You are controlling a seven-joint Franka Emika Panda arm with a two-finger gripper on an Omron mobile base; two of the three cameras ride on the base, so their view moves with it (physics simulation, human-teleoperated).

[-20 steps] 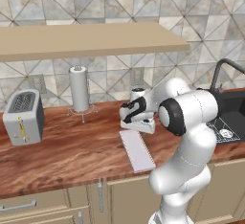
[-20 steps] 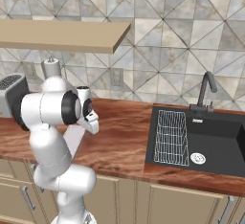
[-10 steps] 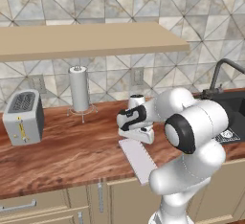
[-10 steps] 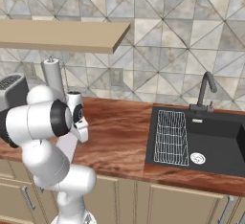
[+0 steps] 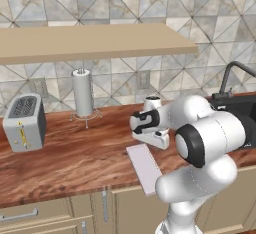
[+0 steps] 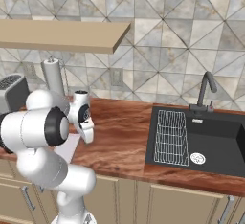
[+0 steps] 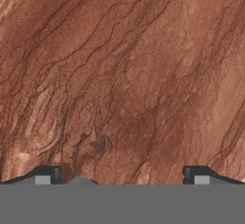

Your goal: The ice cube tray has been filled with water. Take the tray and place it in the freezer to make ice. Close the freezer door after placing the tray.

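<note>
1. The ice cube tray [image 5: 144,167] lies flat on the wooden counter [image 5: 75,163], close to the front edge, one short end pointing at the cabinets below. Nothing is touching it.
2. From the right base view a pale corner of the tray [image 6: 68,147] peeks out beside the robot's shoulder, flat on the wood.
3. Just above and behind the tray hangs the gripper [image 5: 150,139], hand pointed down at the counter. It is near the tray's far end but not on it.
4. Looking along the hand, the two dark fingertips [image 7: 48,174] stand wide apart with nothing but bare brown wood grain between them. So the fingers are spread and empty.
5. Further out: a silver toaster [image 5: 24,122] sits at the left end of the counter, a paper towel roll [image 5: 82,93] stands upright on its holder by the tiled wall, and a long wooden shelf [image 5: 90,40] runs overhead.
6. Off to the right there's the dark sink [image 6: 201,141] with its faucet [image 6: 206,90], well apart from the tray.
7. Progress, as I judge it: barely started. The tray is not yet picked up, so the grasp, the trip to the freezer, setting the tray inside and closing the door all remain.
</note>
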